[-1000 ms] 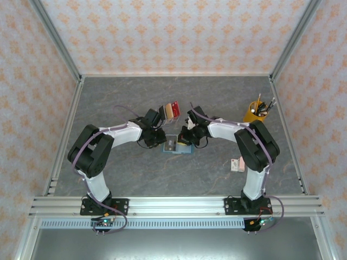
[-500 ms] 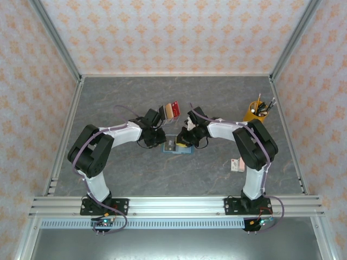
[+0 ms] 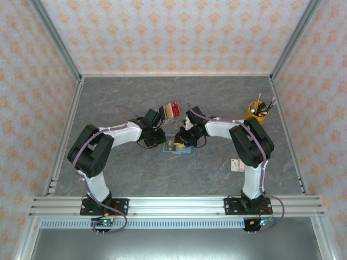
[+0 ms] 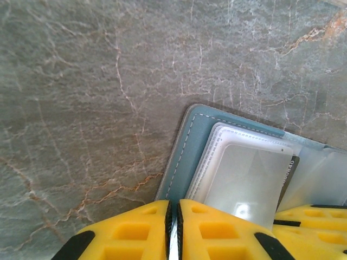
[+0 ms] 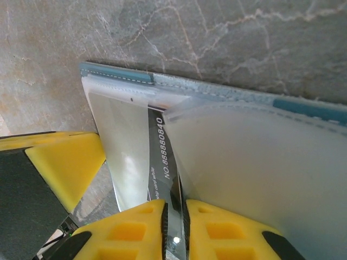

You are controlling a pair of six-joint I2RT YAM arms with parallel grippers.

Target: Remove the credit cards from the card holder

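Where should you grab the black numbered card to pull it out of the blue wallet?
Likely the long edge of the black card nearest the right gripper, coming from that side. It's thin and lies flat between clear pockets of the wallet, so pinch its faces and slide sideways.

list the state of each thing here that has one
card holder, open, flat on table
dark card, in clear sleeve, not gripped
red and tan cards, out, in clear rack
pen cup, upright, holding pens
left fingers, closed at holder's edge
right fingers, partly open at dark card
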